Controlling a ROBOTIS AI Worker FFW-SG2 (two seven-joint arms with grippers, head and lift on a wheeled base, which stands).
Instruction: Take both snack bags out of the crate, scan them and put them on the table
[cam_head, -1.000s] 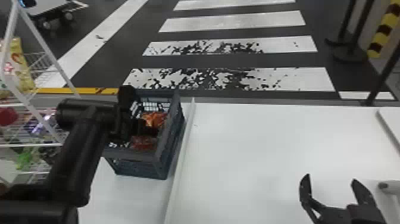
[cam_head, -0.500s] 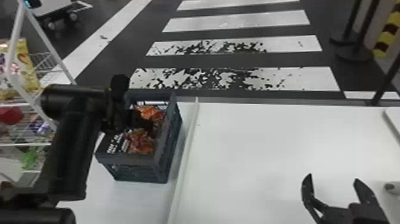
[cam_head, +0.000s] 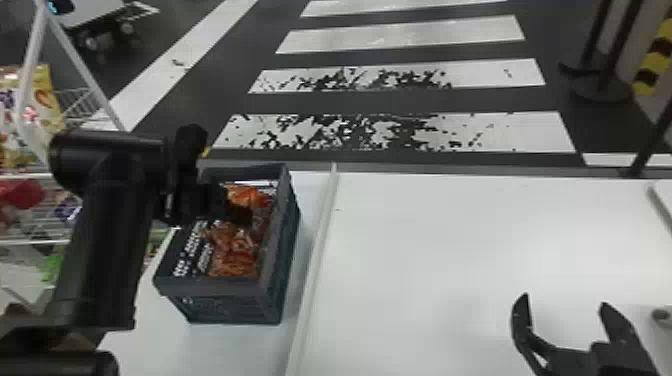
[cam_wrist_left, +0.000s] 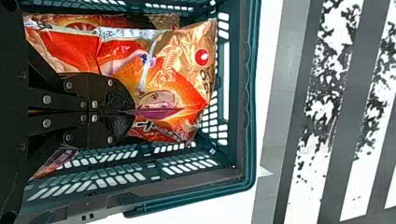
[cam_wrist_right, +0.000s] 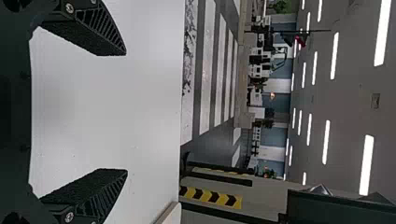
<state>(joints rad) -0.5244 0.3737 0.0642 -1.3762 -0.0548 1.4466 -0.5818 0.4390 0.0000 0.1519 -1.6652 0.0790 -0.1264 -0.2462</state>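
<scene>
Okay, clutter first: we've got a wire rack (cam_head: 86, 67) with packaged goods on the left, a wheeled cart (cam_head: 92, 10) behind it, crosswalk stripes (cam_head: 400, 132) on the floor beyond the tabletop (cam_head: 450, 250), and dark posts (cam_head: 602, 90) by a yellow-black marker (cam_head: 652, 67) at far right. A raised strip (cam_head: 312, 270) runs between the crate (cam_head: 215, 286) and the open stretch of tabletop. Crate walls box in the goods, so they stand in the way sideways. Left tool (cam_head: 245, 218) is down inside the crate; in the left wrist view we see its fingers closed together, pinching a fold of the front snack bag (cam_wrist_left: 182, 65). Second bag (cam_wrist_left: 88, 19) is in the crate too, mostly tucked behind the first, just an edge peeking out. Right tool (cam_head: 565, 304) is open, fingers spread wide over the tabletop. Hard to make out: left arm (cam_head: 107, 240) covers part of the rack and crate, and in the head view the bags blend into one orange mass. We can't tell which bag the reddish corner (cam_wrist_left: 55, 163) near the left tool's fingers belongs to. Roundish grey thing (cam_head: 662, 314) is cut off at the right edge; can't identify.
</scene>
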